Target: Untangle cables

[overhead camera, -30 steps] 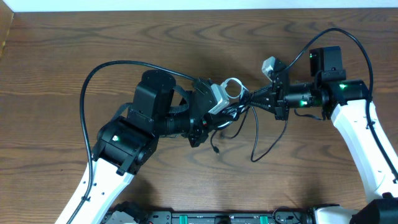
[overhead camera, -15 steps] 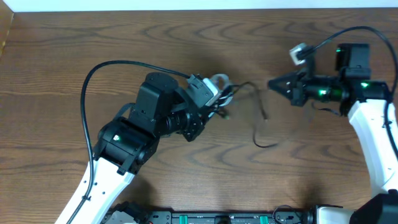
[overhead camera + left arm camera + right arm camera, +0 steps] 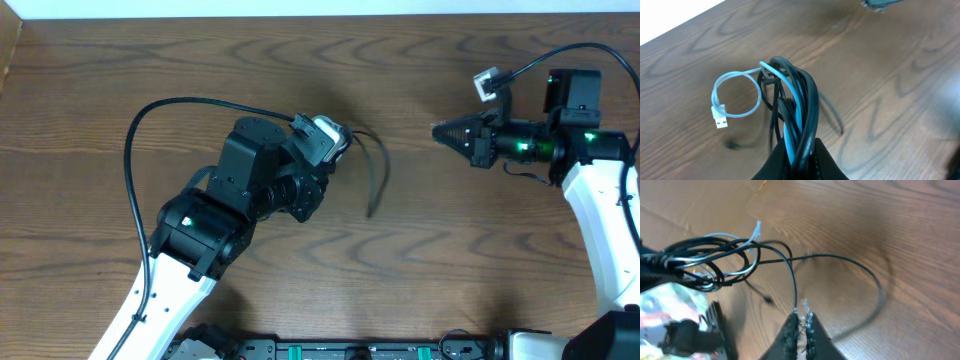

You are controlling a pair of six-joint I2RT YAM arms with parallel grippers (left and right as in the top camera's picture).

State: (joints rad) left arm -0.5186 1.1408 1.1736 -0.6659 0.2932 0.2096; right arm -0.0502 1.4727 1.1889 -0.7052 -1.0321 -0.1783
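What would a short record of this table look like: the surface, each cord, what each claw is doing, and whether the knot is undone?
surface: brown wooden table
left gripper: shut on both cables, bunched together
thin black cable: several loops in that bunch, one strand trailing out
thin white cable: threaded through the black loops, its own loop and flat plug sticking out
right gripper: shut, away from the bunch; whether it pinches a black strand is unclear
tangle: not yet undone

Two claws, the left claw point(image 3: 793, 152) and the right claw point(image 3: 802, 317), one white cable point(image 3: 719, 115) and seemingly one black cable point(image 3: 810, 95).
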